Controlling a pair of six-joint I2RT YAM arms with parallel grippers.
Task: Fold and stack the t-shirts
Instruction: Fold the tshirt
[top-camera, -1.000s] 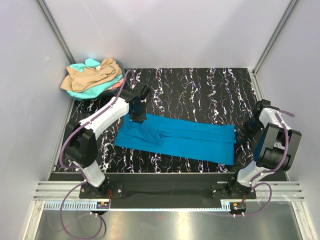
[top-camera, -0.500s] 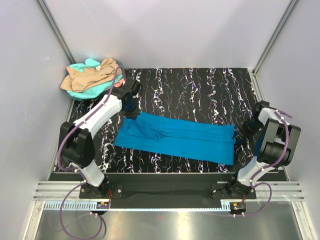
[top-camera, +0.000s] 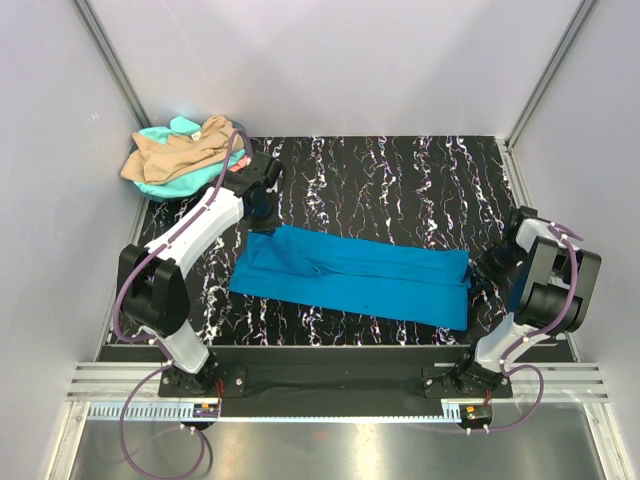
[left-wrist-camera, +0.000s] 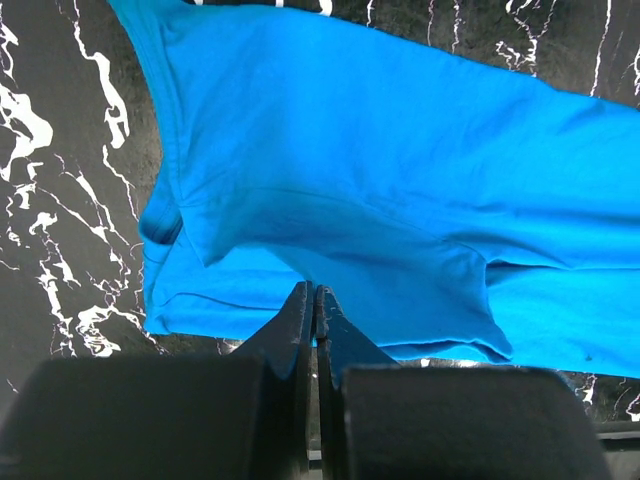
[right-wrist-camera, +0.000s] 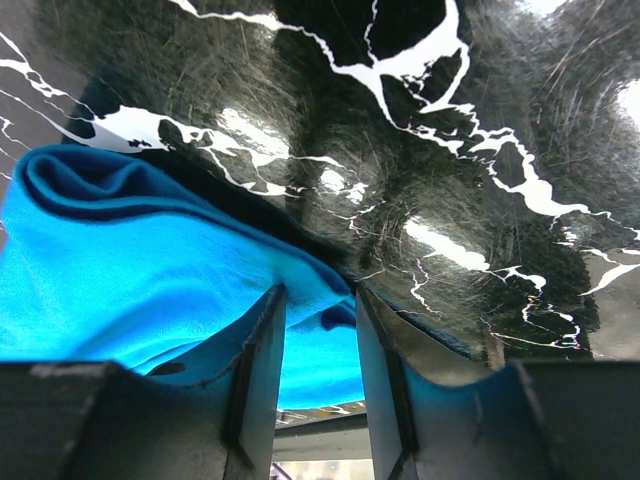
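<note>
The black, white-veined tabletop covers the back and middle of the enclosure floor, its near edge visible behind the arms' bases. Across its near middle lies the blue t-shirt, folded into a long flat band running from left of centre out to the right side; sleeves and collar are tucked out of sight, and both wrist views cut the cloth off at their edges. In the far left corner sits a loose heap: a tan-beige shirt on top, a mint-turquoise shirt mostly buried beneath it, and only a sliver of a coral-pink shirt showing beside the left arm. The right arm is folded tight at the right edge, so its wrist hides much of what it carries. The left tool hangs over the band's far left corner with its fingers pressed together and blue cloth pinched between them. The right tool is low at the band's right end, fingers parted with rumpled blue cloth showing in the gap; whether that cloth touches them is unclear.
</note>
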